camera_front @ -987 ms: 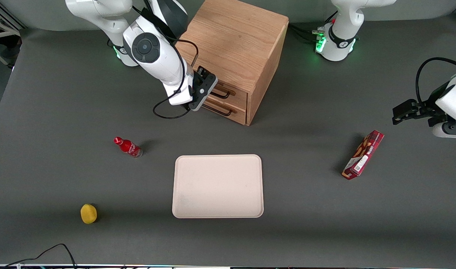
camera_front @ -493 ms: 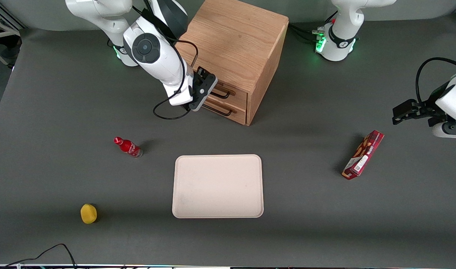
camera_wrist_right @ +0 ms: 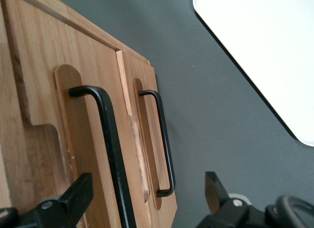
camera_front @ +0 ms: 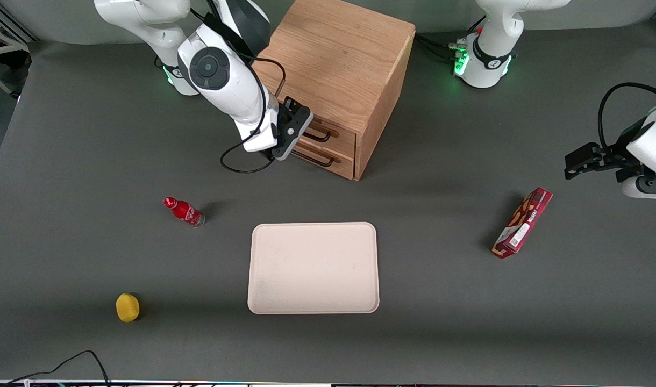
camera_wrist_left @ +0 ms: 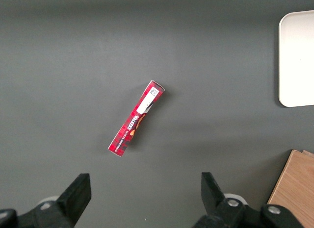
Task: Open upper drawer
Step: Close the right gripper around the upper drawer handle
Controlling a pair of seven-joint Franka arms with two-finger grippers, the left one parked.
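Observation:
The oak cabinet (camera_front: 333, 59) stands at the table's back, its two drawers facing the working arm's end. The upper drawer (camera_front: 341, 141) looks shut, its front level with the cabinet, and carries a long black handle (camera_front: 321, 135). My right gripper (camera_front: 296, 126) hovers right in front of it. In the right wrist view the gripper (camera_wrist_right: 145, 186) is open wide. The upper drawer's face (camera_wrist_right: 39, 66) and handle (camera_wrist_right: 110, 149) run between the fingers without touching them. The lower drawer's handle (camera_wrist_right: 164, 139) also lies inside the gap.
The lower drawer (camera_front: 339, 164) sits under the upper one. A pale tray (camera_front: 313, 267) lies nearer the front camera. A red bottle (camera_front: 184, 211) and a yellow fruit (camera_front: 127, 307) lie toward the working arm's end, and a red box (camera_front: 522, 222) toward the parked arm's.

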